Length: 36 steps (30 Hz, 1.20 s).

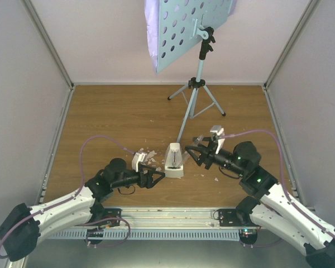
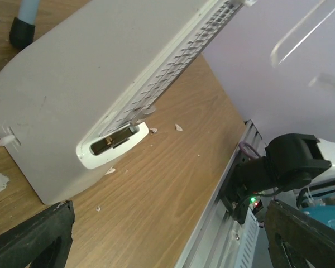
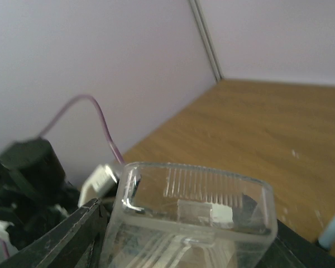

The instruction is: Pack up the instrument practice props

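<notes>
Two grippers flank the white metronome (image 1: pixel 174 160), which stands upright on the wooden table (image 1: pixel 117 117) at lower centre of the top view. Left gripper (image 1: pixel 159 177): fingers spread wide, just left of the metronome, not touching. Right gripper (image 1: pixel 191 154): appears clamped on a clear cover (image 3: pixel 195 218), though its right-hand contact is cut off at the frame edge. Music stand (image 1: pixel 188 30) is upright at upper centre, with lilac pages (image 1: pixel 151 39) showing past its left edge. White crumbs (image 1: pixel 149 154) lie beside the metronome.

Wooden tabletop (image 1: pixel 128 120), small white crumbs (image 1: pixel 151 153) scattered mid-table, pale enclosure walls (image 1: pixel 100 44), metal front rail (image 1: pixel 173 215)
</notes>
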Each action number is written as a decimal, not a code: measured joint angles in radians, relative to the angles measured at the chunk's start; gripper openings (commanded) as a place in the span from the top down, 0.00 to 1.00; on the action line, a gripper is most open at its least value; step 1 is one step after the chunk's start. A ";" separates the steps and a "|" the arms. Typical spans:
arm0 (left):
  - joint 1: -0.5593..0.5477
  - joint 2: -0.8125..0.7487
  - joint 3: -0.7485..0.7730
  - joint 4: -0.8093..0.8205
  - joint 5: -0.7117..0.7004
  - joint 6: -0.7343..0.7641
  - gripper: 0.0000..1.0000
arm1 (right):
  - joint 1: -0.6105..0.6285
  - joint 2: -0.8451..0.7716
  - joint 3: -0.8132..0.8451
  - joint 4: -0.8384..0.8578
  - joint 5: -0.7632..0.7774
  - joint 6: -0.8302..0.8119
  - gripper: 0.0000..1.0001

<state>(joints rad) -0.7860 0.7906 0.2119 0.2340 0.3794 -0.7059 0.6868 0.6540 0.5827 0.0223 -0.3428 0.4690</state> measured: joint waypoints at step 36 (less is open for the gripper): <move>-0.183 0.650 0.180 0.272 -0.234 0.116 0.08 | 0.229 0.066 -0.152 0.030 0.429 -0.125 0.49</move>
<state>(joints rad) -0.9688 1.4410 0.3920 0.5056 0.1452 -0.5896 0.9157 0.7197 0.4309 0.0525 0.0864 0.3443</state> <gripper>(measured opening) 0.920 0.583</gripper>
